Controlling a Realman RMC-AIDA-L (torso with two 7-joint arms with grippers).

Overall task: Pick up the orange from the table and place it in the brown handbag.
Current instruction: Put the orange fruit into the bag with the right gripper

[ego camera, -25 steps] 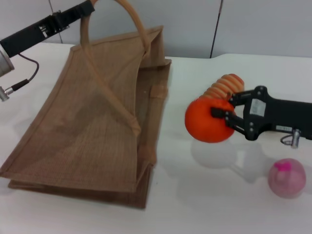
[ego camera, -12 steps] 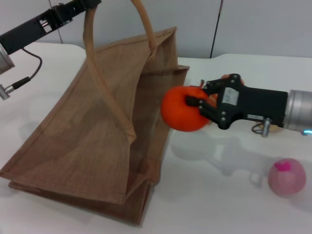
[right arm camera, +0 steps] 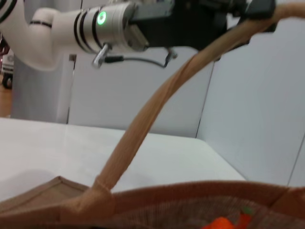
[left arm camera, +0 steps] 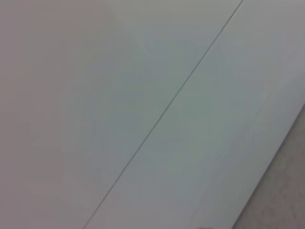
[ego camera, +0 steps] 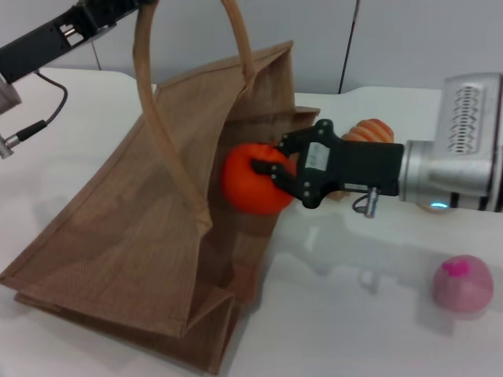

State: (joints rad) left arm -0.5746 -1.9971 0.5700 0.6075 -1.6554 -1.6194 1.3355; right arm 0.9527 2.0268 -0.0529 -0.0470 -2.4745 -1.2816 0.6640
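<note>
My right gripper (ego camera: 275, 170) is shut on the orange (ego camera: 250, 191), a glossy orange-red round fruit, and holds it in the air at the open mouth of the brown handbag (ego camera: 126, 236). The woven tan bag stands tilted on the white table (ego camera: 354, 322). My left gripper (ego camera: 118, 9) is at the top left, shut on one loop handle (ego camera: 149, 110) and holding it up. In the right wrist view the left gripper (right arm camera: 252, 9) grips that handle (right arm camera: 143, 129), and a sliver of the orange (right arm camera: 221, 223) shows past the bag's rim (right arm camera: 190, 200).
An orange-and-cream ribbed loaf (ego camera: 369, 129) lies behind my right gripper. A pink round object (ego camera: 464, 284) sits at the table's right front. The left wrist view shows only a pale wall. A cable (ego camera: 39, 126) hangs from the left arm.
My right gripper has carried the orange leftward from beside the loaf to the bag's mouth. My left gripper has lifted the handle higher, and the bag has opened and stood up more.
</note>
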